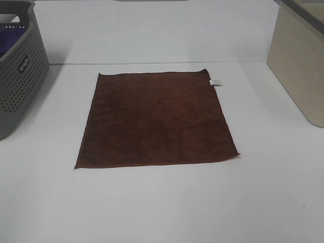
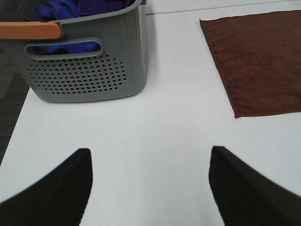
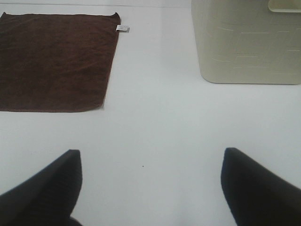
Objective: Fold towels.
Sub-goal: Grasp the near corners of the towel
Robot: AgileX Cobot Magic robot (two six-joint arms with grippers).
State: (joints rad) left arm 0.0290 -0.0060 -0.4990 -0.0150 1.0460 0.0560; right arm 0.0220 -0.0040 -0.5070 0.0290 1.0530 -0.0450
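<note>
A dark reddish-brown square towel [image 1: 157, 119] lies flat and unfolded on the white table, with a small white tag [image 1: 216, 82] at its far right corner. It also shows in the left wrist view [image 2: 261, 61] and in the right wrist view [image 3: 54, 59]. Neither gripper shows in the high view. My left gripper [image 2: 149, 188] is open and empty over bare table, apart from the towel's near left corner. My right gripper [image 3: 150, 188] is open and empty over bare table, apart from the towel's near right corner.
A grey perforated basket [image 1: 20, 71] holding purple and blue fabric stands at the left; the left wrist view shows it too [image 2: 84, 70]. A cream bin [image 1: 298, 66] stands at the right, also in the right wrist view [image 3: 247, 42].
</note>
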